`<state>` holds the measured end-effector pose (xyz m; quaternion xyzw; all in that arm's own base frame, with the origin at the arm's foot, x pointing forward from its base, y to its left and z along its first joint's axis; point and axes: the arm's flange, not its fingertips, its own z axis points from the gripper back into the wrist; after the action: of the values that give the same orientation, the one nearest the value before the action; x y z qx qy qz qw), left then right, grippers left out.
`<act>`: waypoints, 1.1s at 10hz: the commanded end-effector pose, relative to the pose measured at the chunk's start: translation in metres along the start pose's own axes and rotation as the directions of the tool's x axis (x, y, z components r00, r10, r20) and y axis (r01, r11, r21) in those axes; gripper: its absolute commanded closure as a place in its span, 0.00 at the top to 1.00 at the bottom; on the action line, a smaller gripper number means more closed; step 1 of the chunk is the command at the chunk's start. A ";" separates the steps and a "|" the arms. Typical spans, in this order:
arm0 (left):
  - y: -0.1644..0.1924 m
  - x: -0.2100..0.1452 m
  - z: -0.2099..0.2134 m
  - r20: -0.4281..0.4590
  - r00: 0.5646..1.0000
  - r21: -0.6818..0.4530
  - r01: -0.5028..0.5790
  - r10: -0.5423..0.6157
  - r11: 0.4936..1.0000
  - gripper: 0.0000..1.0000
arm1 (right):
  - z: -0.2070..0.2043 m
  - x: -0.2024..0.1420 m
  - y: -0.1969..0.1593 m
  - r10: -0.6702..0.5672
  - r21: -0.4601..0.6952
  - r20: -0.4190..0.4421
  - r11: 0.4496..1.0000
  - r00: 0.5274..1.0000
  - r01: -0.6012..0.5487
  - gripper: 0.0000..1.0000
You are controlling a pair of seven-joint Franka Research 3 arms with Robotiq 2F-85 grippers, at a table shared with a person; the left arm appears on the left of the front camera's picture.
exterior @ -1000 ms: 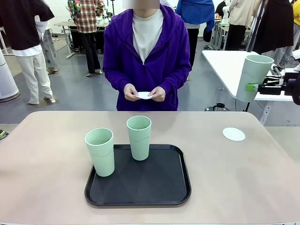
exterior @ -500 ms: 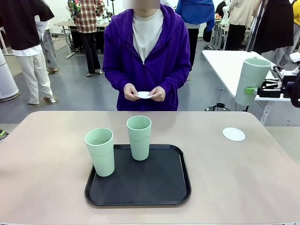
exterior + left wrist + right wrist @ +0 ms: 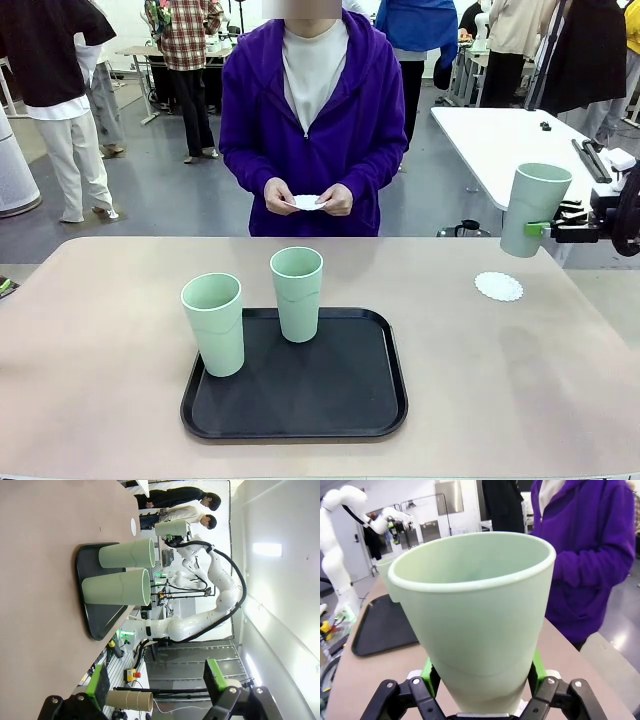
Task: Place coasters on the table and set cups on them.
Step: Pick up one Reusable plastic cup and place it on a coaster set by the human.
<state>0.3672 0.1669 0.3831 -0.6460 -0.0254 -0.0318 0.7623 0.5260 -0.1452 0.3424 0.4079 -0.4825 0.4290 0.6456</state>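
Observation:
My right gripper (image 3: pixel 543 230) is shut on a mint-green cup (image 3: pixel 535 208), held slightly tilted in the air just above and behind a white scalloped coaster (image 3: pixel 498 287) on the table (image 3: pixel 100 330). In the right wrist view the cup (image 3: pixel 475 615) sits between the green pads (image 3: pixel 428 672) of the right gripper (image 3: pixel 482 680). Two more cups (image 3: pixel 213 322) (image 3: pixel 297 293) stand upright on the black tray (image 3: pixel 340 400). The person holds another coaster (image 3: pixel 308 203) in both hands. My left gripper (image 3: pixel 155 680) is open and holds nothing, well away from the cups (image 3: pixel 120 586).
The person in a purple jacket (image 3: pixel 310 120) stands at the far edge, hands over the table's rim. A white table (image 3: pixel 480 140) stands behind at the right. Bare tabletop lies left and right of the tray.
My right gripper has come down with the cup, toward the coaster on the table. The tray, the two other cups and the person's hands have stayed put.

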 end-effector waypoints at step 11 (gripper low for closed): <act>-0.001 0.000 0.002 -0.002 1.000 -0.012 0.018 -0.018 1.000 1.00 | -0.020 -0.074 -0.047 0.099 0.132 -0.001 0.986 0.995 -0.098 0.84</act>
<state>0.3673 0.1667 0.3831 -0.6460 -0.0252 -0.0320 0.7623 0.5555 -0.1479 0.2624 0.4164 -0.4615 0.4962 0.6061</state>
